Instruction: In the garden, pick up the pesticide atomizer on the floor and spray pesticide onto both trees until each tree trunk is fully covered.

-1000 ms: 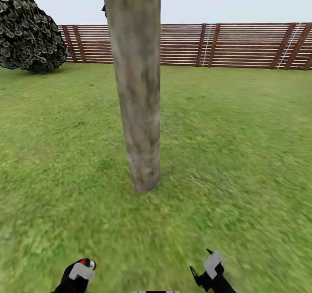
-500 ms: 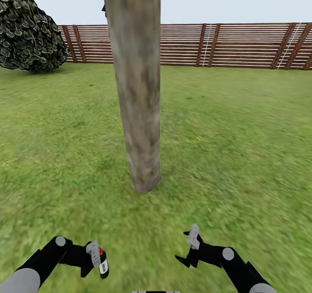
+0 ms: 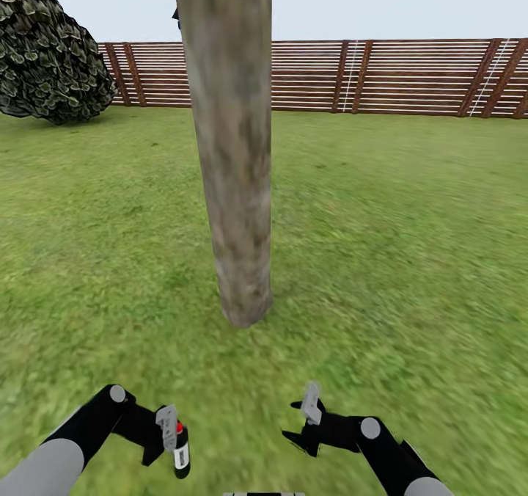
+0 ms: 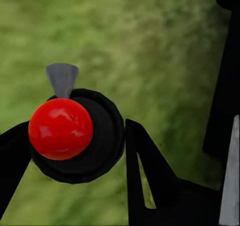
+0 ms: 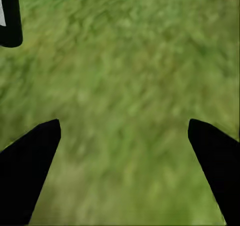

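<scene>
The pesticide atomizer sits in the left pincer, low at the left of the head view, above the grass lawn. The left pincer clamps the black body below the red cap, which leaves the grey nozzle free of the fingers; in the left wrist view the nozzle points away from the camera over the grass. This grip appears chosen so that the cap can be pressed and the spray path is unobstructed.

The tree trunk stands ahead at centre, slightly leaning, well apart from both arms; no spray coating is discernible on it. A dark bush and the slat fence lie beyond.

The right pincer hangs wide and empty over the grass, apparently being brought inward toward the atomizer.
</scene>
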You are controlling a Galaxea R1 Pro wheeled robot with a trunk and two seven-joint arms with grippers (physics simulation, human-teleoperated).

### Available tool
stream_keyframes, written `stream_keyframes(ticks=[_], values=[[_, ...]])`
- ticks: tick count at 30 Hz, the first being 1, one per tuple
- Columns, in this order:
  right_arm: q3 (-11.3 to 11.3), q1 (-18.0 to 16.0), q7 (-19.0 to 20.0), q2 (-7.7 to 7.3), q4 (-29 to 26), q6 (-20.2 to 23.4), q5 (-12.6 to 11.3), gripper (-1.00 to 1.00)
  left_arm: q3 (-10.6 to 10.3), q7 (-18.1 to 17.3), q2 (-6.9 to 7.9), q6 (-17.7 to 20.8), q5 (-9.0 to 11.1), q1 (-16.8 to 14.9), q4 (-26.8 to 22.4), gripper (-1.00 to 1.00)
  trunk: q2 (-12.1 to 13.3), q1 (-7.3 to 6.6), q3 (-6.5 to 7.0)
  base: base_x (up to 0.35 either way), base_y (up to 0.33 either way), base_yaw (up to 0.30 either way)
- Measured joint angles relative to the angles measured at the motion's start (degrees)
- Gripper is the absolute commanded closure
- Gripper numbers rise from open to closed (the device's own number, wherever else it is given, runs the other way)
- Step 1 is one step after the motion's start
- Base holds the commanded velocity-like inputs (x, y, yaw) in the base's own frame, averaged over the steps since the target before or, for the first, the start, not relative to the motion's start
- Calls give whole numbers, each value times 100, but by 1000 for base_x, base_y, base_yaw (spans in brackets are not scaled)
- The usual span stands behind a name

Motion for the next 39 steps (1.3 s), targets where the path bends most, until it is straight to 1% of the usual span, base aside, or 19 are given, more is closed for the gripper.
stream_keyframes(ticks=[2, 5, 7, 8, 9, 10, 11, 12, 13, 15, 16, 19, 20, 23, 26, 27, 31, 35, 39], values=[[157, 0, 0, 64, -1, 0, 3, 100, 0, -84, -64, 1, -66, 0, -10, 100, 0, 0, 0, 0, 0, 0], [557, -3, -3, 102, -7, 1, 0, 100, 4, -133, -111, -3, -103, 0, -17, 100, 0, 0, 0, 0, 0, 0], [676, -7, -6, 110, -10, 6, -1, 100, 0, -142, -159, -6, -111, 0, -20, 100, 0, 0, 0, 0, 0, 0], [718, -9, -7, 122, -18, 9, -2, 100, -1, -145, -210, -7, -114, 0, -34, 100, 0, 0, 0, 0, 0, 0], [734, -12, -11, 137, -41, 13, -2, 100, -2, -147, -246, -7, -121, -1, -59, 100, 0, 0, 0, 0, 0, 0], [754, -43, -15, 183, -179, 65, -3, 100, 0, -150, -368, -3, -294, 0, -154, 100, 0, 0, 1, 0, 0, 0], [758, -53, -16, 208, -219, 148, 0, 100, -1, -150, -419, 0, -389, 0, -173, 100, 0, 0, 0, 0, 0, 0], [760, -66, -13, 252, -290, 337, -2, 100, 3, -151, -495, 4, -508, 1, -189, 100, 0, 0, 0, 0, 0, 0], [761, -72, -11, 278, -349, 472, -6, 100, 3, -151, -538, 8, -571, 0, -196, 100, 0, 0, 0, 0, 0, 0], [762, -82, -10, 310, -446, 671, -13, 100, 4, -150, -593, 15, -633, 0, -206, 100, 0, 0, 0, 0, 0, 0], [763, -86, -9, 330, -502, 761, -18, 100, 6, -146, -657, 12, -662, 2, -210, 100, 0, 0, 0, 0, 0, 0], [763, -87, -8, 380, -533, 813, -20, 100, 5, -146, -743, 11, -683, 3, -212, 100, 0, 0, 0, 0, 0, 0], [765, -88, -8, 450, -538, 827, -17, 100, 6, -144, -796, 10, -682, 1, -213, 100, 0, 0, 0, 0, 0, 0], [768, -88, -8, 485, -539, 834, -12, 100, -1, -143, -906, 4, -714, 0, -213, 100, 0, 0, 0, 0, 0, 0], [767, -88, -8, 502, -543, 835, -16, 100, -2, -118, -1024, 10, -855, 1, -213, 100, 0, 0, 0, 0, 0, 0], [767, -88, -8, 512, -546, 835, -18, 100, 2, -103, -1080, 16, -940, 2, -213, 100, 0, 0, 0, 0, 0, 0], [769, -88, -8, 598, -579, 836, -20, 100, 7, -39, -1156, 32, -1059, 0, -220, 100, 0, 0, 0, 0, 0, 0], [771, -88, -8, 664, -616, 830, -23, 100, 12, 228, -1173, 43, -1069, 1, -215, 100, 0, 0, 0, 0, 0, 0], [772, -88, -8, 706, -630, 827, -27, 100, 13, 310, -1178, 43, -1070, 0, -213, 100, 0, 0, 0, 0, 0, 0]])
